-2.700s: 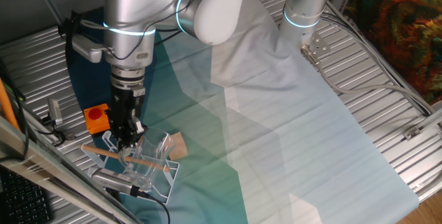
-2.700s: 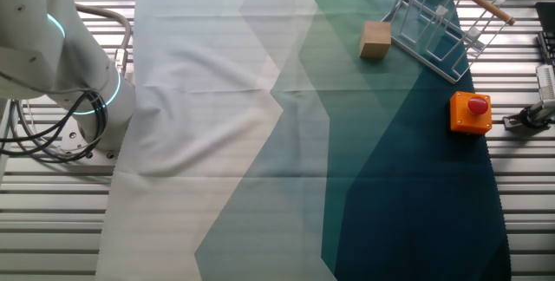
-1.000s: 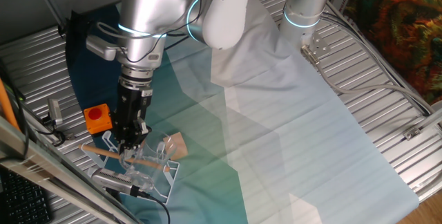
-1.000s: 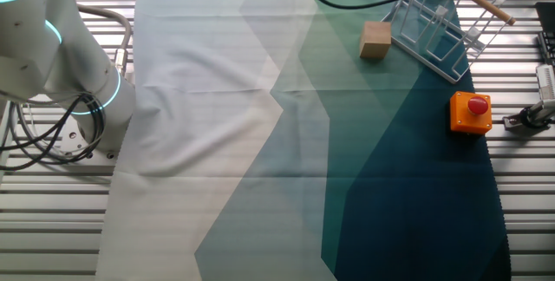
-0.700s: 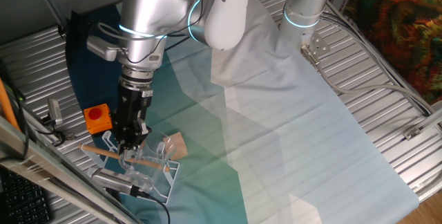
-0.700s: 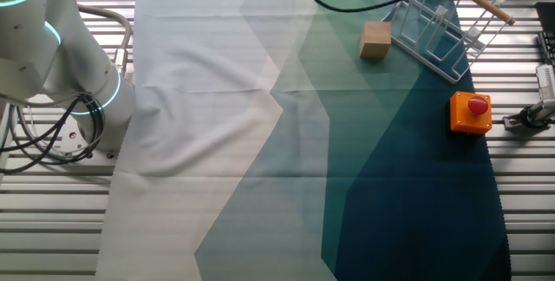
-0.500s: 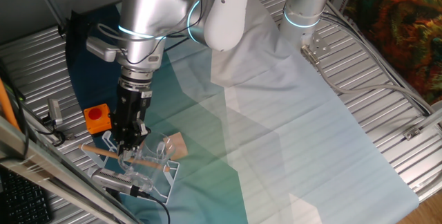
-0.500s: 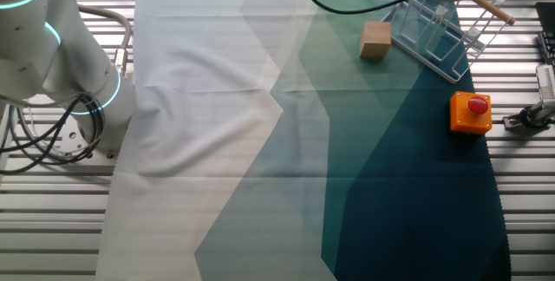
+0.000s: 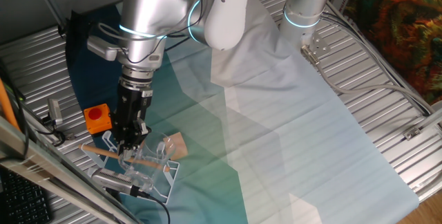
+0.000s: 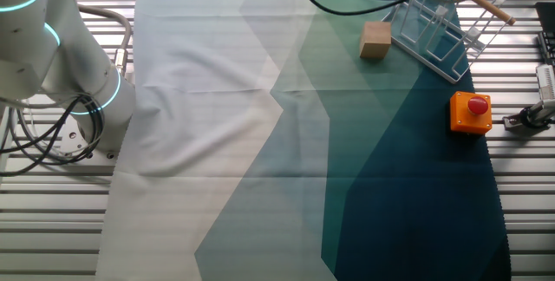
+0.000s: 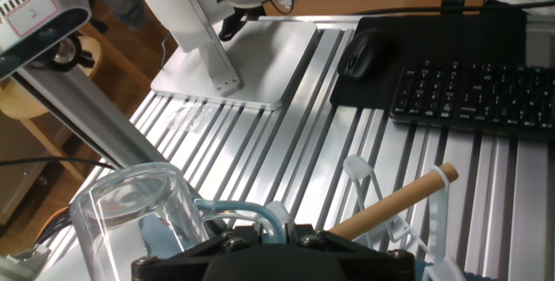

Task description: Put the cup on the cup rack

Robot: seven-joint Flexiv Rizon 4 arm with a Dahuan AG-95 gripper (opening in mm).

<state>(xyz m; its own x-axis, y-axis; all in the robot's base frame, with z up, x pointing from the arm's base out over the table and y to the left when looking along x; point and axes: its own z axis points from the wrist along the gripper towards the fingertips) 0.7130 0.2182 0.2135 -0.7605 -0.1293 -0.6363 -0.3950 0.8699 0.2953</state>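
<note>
Blue-green cloth covers the worktop; claw is lowered over the cup rack, beside the cup. Claw is nearly closed.

A robotics lab: slatted aluminium table, keyboard, monitor stand.

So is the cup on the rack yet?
Almost! Done: the cup is at the rack, upside down next to the wooden rod. Happening now: the jaws sit low over the rack, close beside the cup. I cannot tell if they are gripping it, or if it is fully seated on a prong. Left: let go and lift the arm away.
</note>
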